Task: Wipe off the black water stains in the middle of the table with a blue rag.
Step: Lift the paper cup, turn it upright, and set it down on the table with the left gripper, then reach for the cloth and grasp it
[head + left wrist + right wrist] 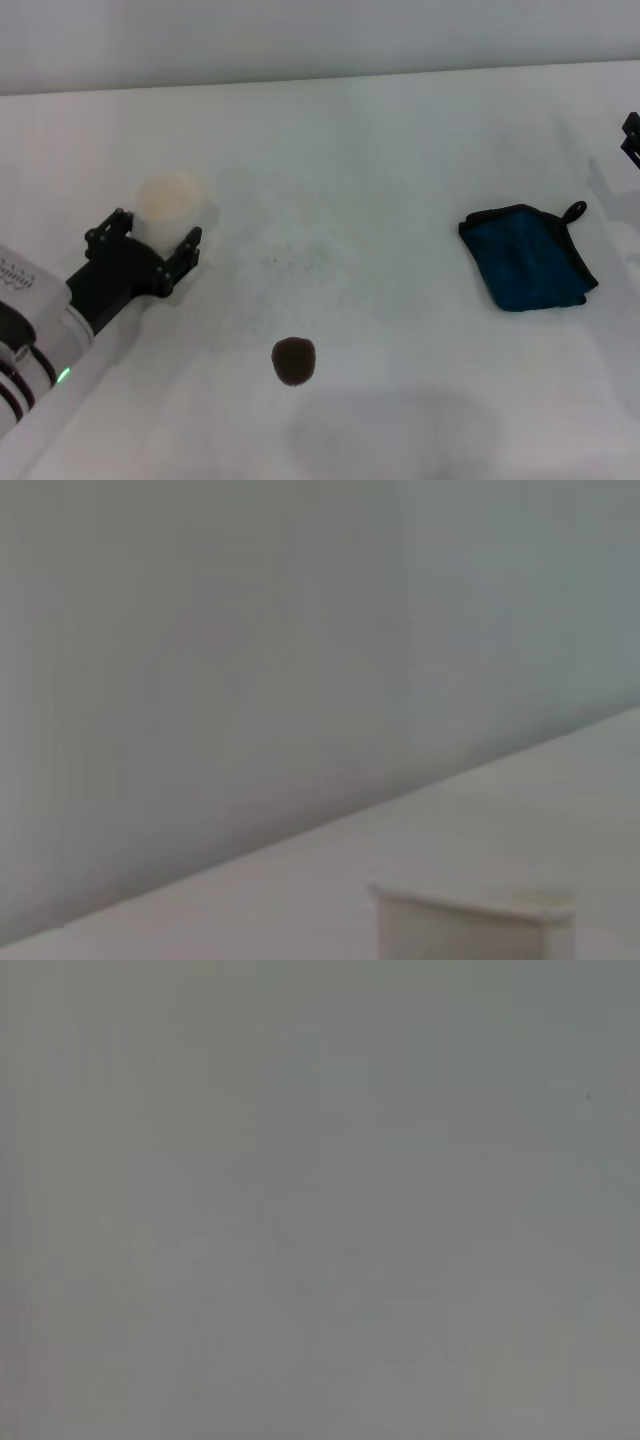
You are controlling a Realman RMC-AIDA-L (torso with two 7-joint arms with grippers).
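The black water stain (294, 361) is a small dark round blot on the white table (400, 170), near its front middle. To its right and farther back lies the blue rag (527, 256), folded flat, with black edging and a small loop at its far corner; nothing touches it. At the left, my left gripper (157, 227) stands open just in front of a white paper cup (171, 199), far from both rag and stain. Only a black sliver of my right gripper (631, 136) shows at the right edge, beyond the rag.
The white paper cup (470, 920) also shows at the bottom of the left wrist view, with a pale wall behind the table. Faint grey speckles (290, 255) mark the table's middle. The right wrist view is plain grey.
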